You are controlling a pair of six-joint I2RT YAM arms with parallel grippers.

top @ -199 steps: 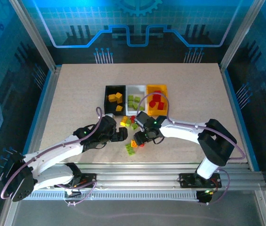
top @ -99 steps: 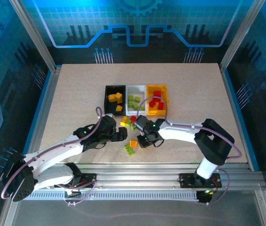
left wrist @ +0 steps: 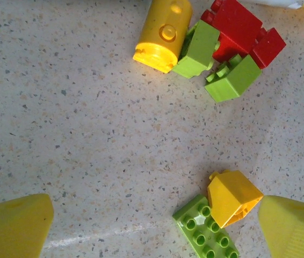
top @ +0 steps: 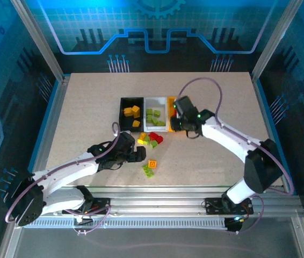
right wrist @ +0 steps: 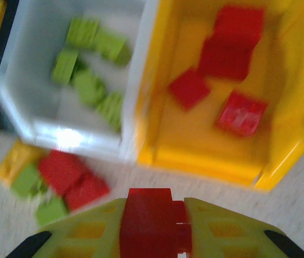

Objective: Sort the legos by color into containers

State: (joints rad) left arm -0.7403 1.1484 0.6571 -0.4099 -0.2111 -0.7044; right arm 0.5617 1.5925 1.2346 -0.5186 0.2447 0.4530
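- Right claw (right wrist: 153, 207) narrow, pinching a red brick (right wrist: 146, 228) between its fingers (right wrist: 82, 231); it hangs just short of the near wall of the yellow bin (right wrist: 205, 164)
- Yellow bin holds four red bricks (right wrist: 230, 54); the white bin (right wrist: 31, 115) touches its left side and holds green bricks (right wrist: 90, 86); the black bin (top: 131, 100), next on the left, holds yellow bricks (top: 132, 112)
- Left claw (left wrist: 152, 231) wide and empty, low over the surface (left wrist: 87, 134); one finger (left wrist: 12, 226) at each lower corner of its wrist view
- Between those fingers, nearer the right one, a yellow brick (left wrist: 231, 196) touches a green plate (left wrist: 203, 236)
- Ahead of the left claw, near the white bin, a loose cluster lies on the surface: a round yellow piece (left wrist: 163, 35), two green pieces (left wrist: 197, 48) and red pieces (left wrist: 238, 27), all touching
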